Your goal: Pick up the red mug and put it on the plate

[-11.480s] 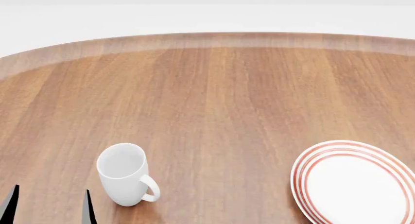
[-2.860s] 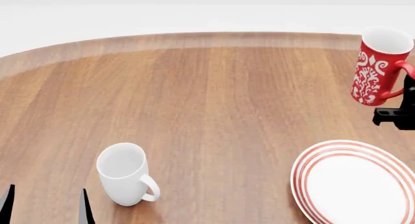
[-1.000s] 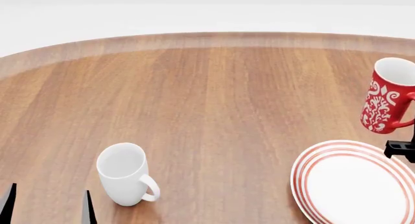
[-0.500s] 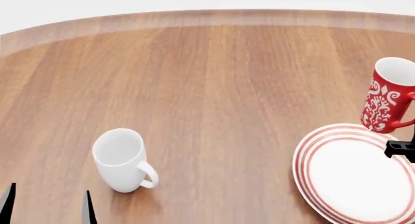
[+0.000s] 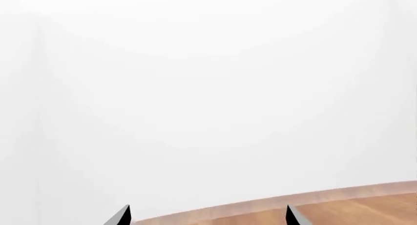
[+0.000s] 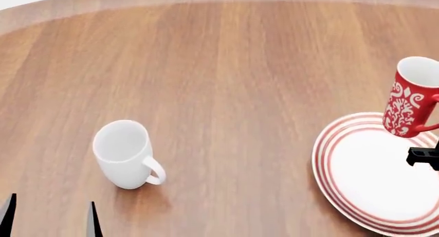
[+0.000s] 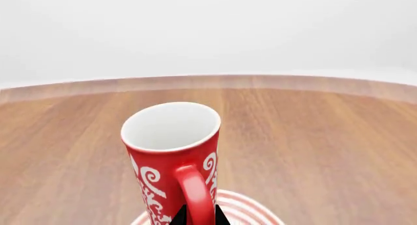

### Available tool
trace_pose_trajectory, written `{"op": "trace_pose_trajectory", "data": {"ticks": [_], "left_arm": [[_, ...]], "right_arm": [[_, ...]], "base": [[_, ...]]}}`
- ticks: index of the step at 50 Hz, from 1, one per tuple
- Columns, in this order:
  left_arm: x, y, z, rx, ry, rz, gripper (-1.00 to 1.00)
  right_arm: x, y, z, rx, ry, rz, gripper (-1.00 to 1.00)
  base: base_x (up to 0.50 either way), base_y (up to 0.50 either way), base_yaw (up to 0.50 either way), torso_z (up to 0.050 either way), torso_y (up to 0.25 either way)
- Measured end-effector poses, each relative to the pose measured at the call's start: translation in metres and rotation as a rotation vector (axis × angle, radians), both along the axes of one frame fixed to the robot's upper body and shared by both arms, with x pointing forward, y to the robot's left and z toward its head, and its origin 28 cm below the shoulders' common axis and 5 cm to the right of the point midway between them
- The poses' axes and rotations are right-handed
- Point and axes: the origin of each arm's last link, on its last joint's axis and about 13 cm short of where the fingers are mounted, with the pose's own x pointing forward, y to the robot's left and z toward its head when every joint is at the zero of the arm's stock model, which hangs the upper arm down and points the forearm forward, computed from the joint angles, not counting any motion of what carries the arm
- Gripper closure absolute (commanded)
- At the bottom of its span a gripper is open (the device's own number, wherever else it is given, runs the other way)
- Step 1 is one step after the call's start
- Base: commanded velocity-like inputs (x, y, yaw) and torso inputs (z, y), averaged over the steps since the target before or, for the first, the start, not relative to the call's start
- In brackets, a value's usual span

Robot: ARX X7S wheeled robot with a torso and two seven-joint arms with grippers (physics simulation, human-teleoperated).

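Note:
The red mug (image 6: 410, 103) with white swirls hangs upright above the far rim of the plate (image 6: 363, 170), at the right edge of the head view. My right gripper (image 7: 197, 216) is shut on the mug's red handle (image 7: 193, 193); in the right wrist view the mug (image 7: 171, 152) fills the middle, white inside, with the plate's red rings (image 7: 244, 210) below it. Only a black part of the right arm (image 6: 424, 156) shows in the head view. My left gripper (image 6: 49, 216) is open and empty at the bottom left; its open fingertips (image 5: 120, 216) show over the table edge.
A plain white mug (image 6: 125, 155) stands upright on the wooden table (image 6: 226, 93), left of centre, handle toward the front right, just beyond my left gripper. The table's curved far edge (image 7: 208, 82) lies beyond the red mug.
The head view has tilted down, so table, white mug and plate sit higher in frame. The red mug, held by its handle, has moved over the plate's far rim.

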Motion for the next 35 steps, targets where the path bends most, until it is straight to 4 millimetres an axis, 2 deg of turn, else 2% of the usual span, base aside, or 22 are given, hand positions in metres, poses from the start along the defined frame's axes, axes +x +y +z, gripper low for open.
{"op": "trace_pose_trajectory", "data": {"ticks": [35], "left_arm": [[0.0001, 0.0, 0.0, 0.0, -0.003, -0.001, -1.0]], "right_arm": [[-0.0001, -0.0003, -0.005, -0.016, -0.006, -0.001, 1.0]], "base": [[0.0, 0.0, 0.0, 0.004, -0.092]]}}
